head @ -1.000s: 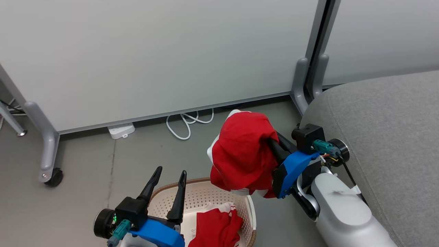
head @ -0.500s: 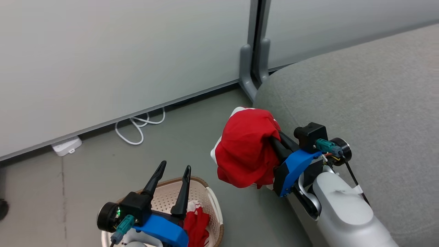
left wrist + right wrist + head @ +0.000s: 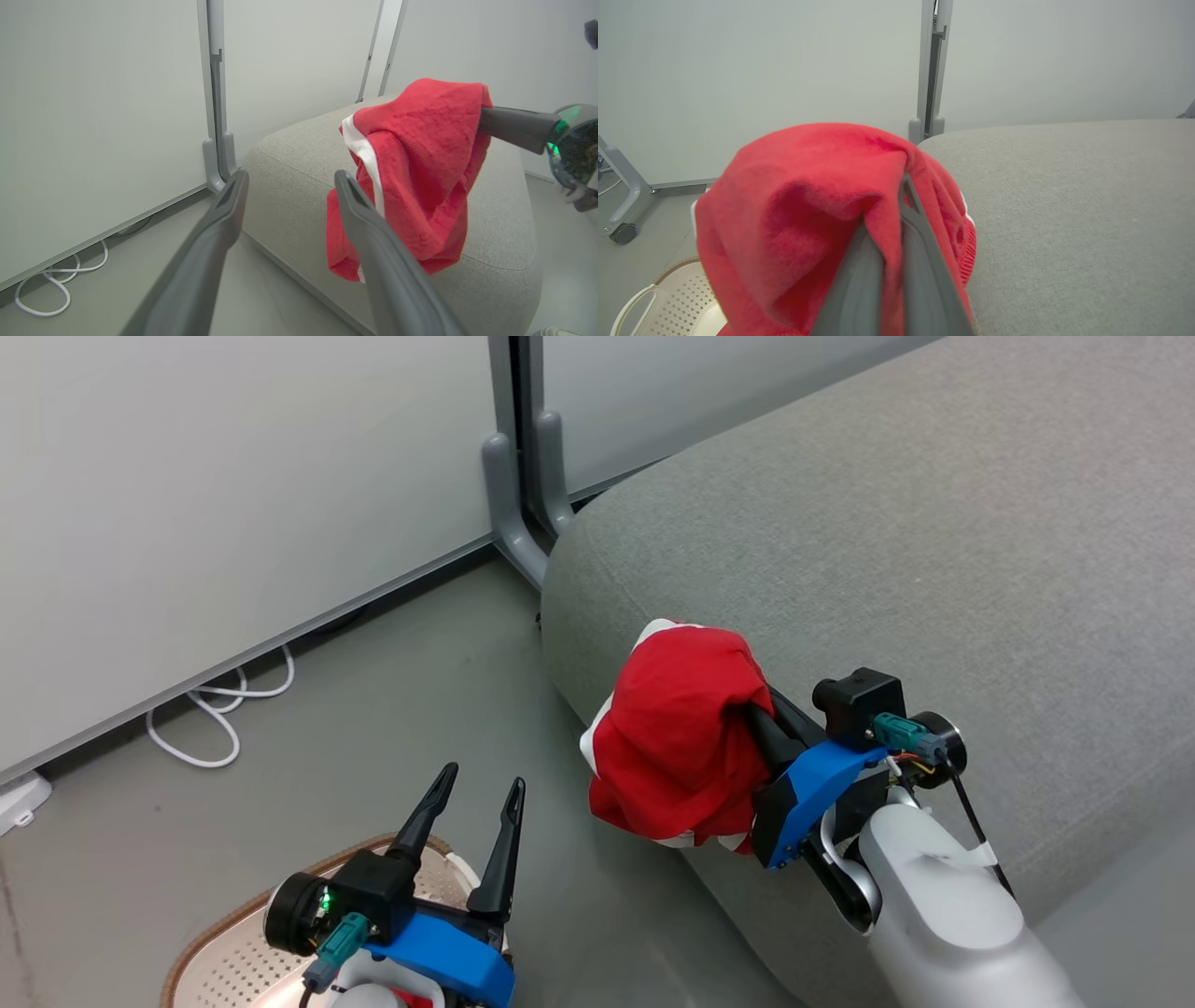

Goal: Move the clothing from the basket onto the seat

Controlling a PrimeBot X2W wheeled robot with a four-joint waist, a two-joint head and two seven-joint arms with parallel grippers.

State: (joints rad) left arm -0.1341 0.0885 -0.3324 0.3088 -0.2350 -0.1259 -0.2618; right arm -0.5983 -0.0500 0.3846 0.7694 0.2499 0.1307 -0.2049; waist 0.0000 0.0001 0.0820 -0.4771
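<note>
Left end effector (image 3: 484, 775) hung wide open and empty above the basket (image 3: 201, 947), whose white handle (image 3: 628, 303) the right wrist view added. Right end effector (image 3: 899, 205) was clamped shut on the clothing (image 3: 677, 737), a red garment draped over its fingers (image 3: 924, 280); the left wrist view revealed its white stripe (image 3: 369, 158) and showed it dangling clear of the floor (image 3: 373, 691) at the rounded edge of the seat (image 3: 887, 523). Behind stood the partition wall (image 3: 233, 476).

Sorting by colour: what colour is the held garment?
The garment is bright red with white trim; left wrist view.
</note>
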